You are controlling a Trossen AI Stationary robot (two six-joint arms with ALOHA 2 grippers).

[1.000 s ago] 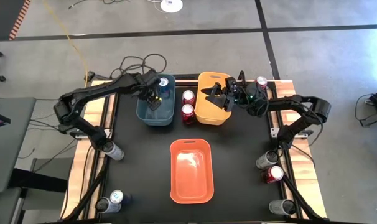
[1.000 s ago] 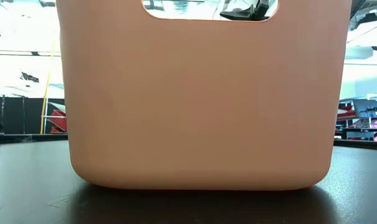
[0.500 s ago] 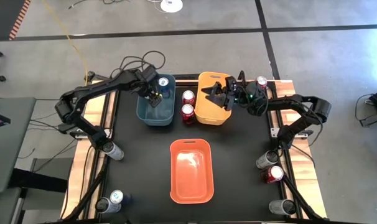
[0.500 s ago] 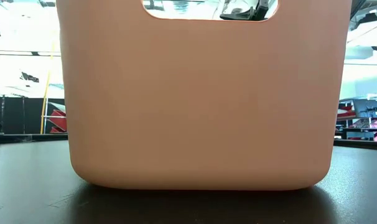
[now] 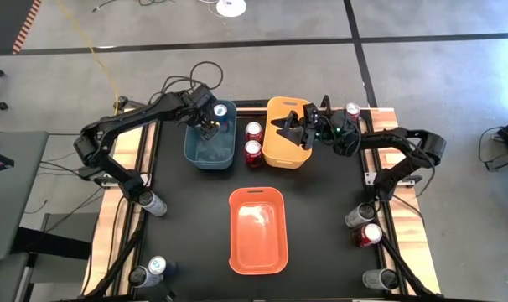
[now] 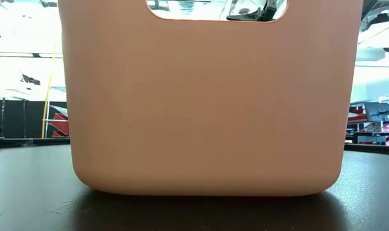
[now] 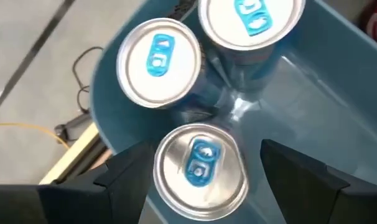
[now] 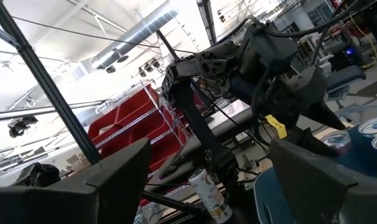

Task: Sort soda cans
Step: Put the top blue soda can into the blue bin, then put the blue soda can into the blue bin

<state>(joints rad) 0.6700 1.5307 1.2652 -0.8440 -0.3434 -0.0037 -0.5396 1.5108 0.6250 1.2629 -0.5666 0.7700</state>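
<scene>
Left pincer [image 7: 195, 171] hung inside the blue bin [image 5: 209, 149], jaws spread either side of an upright blue-tab can [image 7: 201, 167], not gripping; two more cans stood beside. Right pincer [image 5: 298, 127] sat wide and empty over the yellow bin [image 5: 287, 155]. Cans probably stiff, smooth, slippery; grip mid-wall.

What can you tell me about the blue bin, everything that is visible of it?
The blue bin is a deep tub that looks like smooth plastic, with rounded corners. It stands upright at the far side of the table, left of the two red cans. Three blue cans with silver tops stand upright inside, close together at its far end. The left pincer hovers over them, open, its fingers on either side of one can.
</scene>
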